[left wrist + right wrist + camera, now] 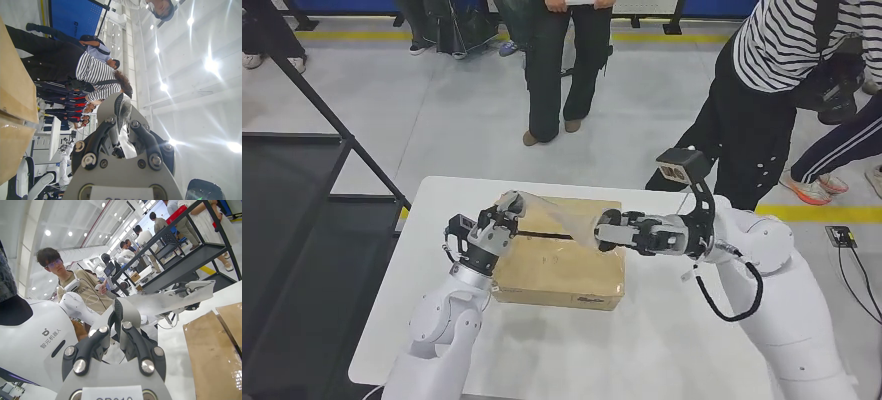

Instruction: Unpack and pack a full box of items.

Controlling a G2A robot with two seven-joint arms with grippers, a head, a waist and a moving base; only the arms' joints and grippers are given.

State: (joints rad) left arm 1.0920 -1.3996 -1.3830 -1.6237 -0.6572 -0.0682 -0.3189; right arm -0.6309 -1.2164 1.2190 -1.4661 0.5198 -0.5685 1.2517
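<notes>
Film (pixel 557 215) clamped between left gripper (pixel 510 207), right gripper (pixel 602 228); top view: box (pixel 557 275) beneath.

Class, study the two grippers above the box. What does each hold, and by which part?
Both hold one clear plastic sheet, stretched between them above the cardboard box. The left gripper pinches one end, the right gripper the opposite end.

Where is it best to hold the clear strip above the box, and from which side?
At its two ends, from opposite sides: the clear strip is thin and seems limp, so pinch its flat faces, as the left gripper and right gripper do.
</notes>
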